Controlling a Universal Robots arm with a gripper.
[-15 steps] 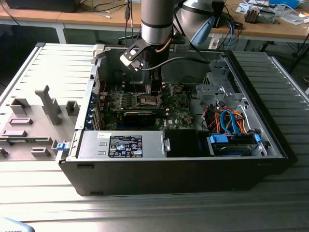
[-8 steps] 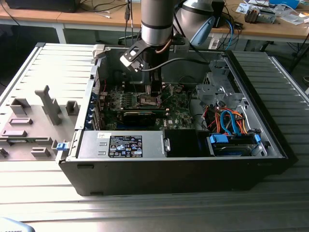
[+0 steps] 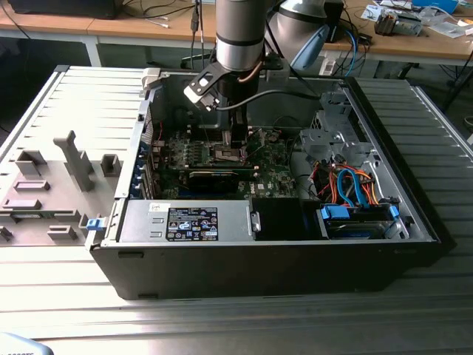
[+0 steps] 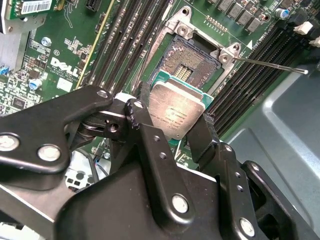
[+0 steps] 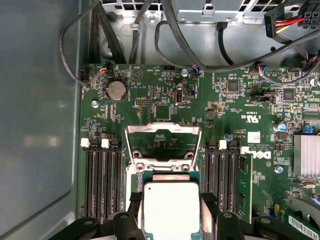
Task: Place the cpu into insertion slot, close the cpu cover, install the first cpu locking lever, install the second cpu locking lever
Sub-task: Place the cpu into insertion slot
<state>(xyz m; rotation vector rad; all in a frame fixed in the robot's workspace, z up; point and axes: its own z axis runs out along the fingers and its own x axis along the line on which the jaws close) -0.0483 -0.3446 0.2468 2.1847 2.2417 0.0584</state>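
Observation:
My gripper is shut on the cpu, a flat square chip with a pale silver top, one black finger pressing on each of two opposite edges. The chip hangs level just above the open insertion slot, whose pin field is bare. In the first wrist view the cpu sits between the fingers, and the cpu cover stands raised at the slot's far side. A thin locking lever juts free beside the slot. In the exterior view the gripper reaches down into the computer case.
Black memory slots flank the socket on both sides. Cables loop over the board's edge. A drive cage with orange and blue cables stands at the exterior view's right, and a grey fixture lies outside the case at its left.

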